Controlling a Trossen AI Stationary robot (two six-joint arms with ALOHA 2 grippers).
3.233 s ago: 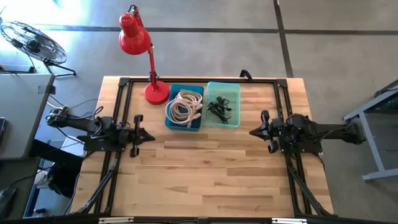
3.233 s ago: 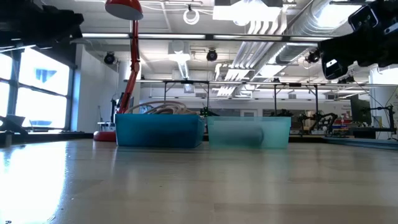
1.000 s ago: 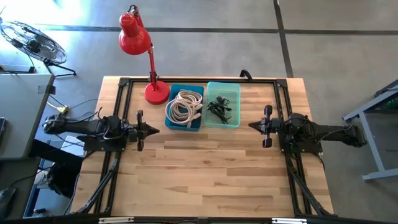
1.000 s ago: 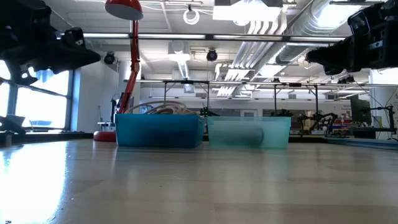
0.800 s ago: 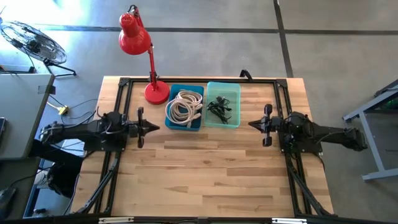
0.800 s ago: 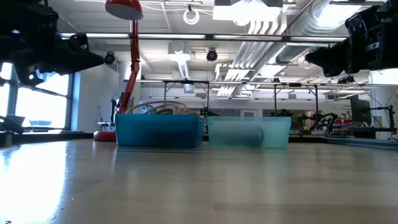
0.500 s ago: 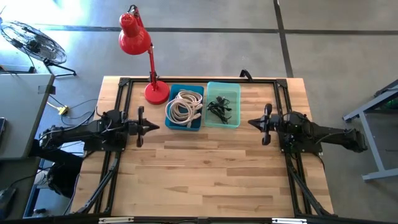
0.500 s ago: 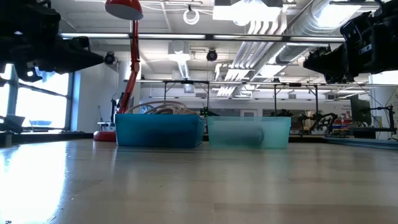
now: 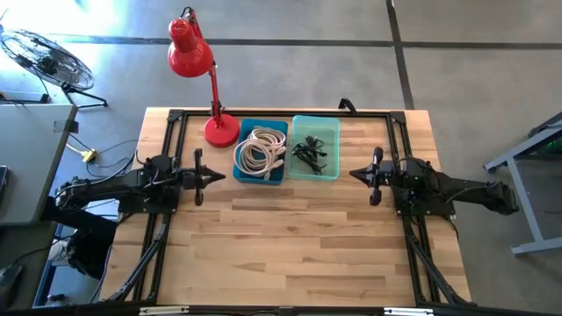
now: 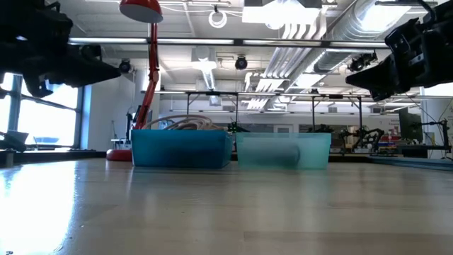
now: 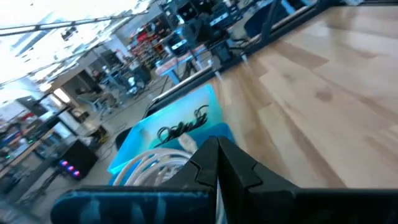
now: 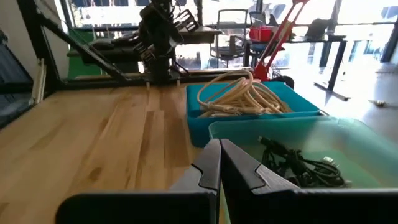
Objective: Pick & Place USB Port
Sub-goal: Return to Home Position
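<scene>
A blue bin [image 9: 260, 153] holds coiled white cables [image 12: 239, 94]. Right beside it a teal bin [image 9: 316, 148] holds a tangle of black cords [image 12: 292, 163]. Both bins rest on the table's far middle. My left gripper [image 9: 219, 177] hovers shut above the table, left of the blue bin, pointing at it. My right gripper [image 9: 353, 174] hovers shut just right of the teal bin, pointing at it. In the wrist views the left fingers [image 11: 217, 163] and the right fingers [image 12: 219, 163] lie pressed together. Neither gripper holds anything.
A red desk lamp [image 9: 209, 81] stands at the far left, behind the blue bin, its base [image 9: 220, 131] on the table. A black frame [image 9: 285, 113] runs along the table's far and side edges. The wooden top [image 9: 290, 246] near me is bare.
My left arm has swung a little toward the far edge and levelled out, its gripper staying left of the blue bin. My right gripper has edged slightly toward the teal bin. Both bins have kept still.
</scene>
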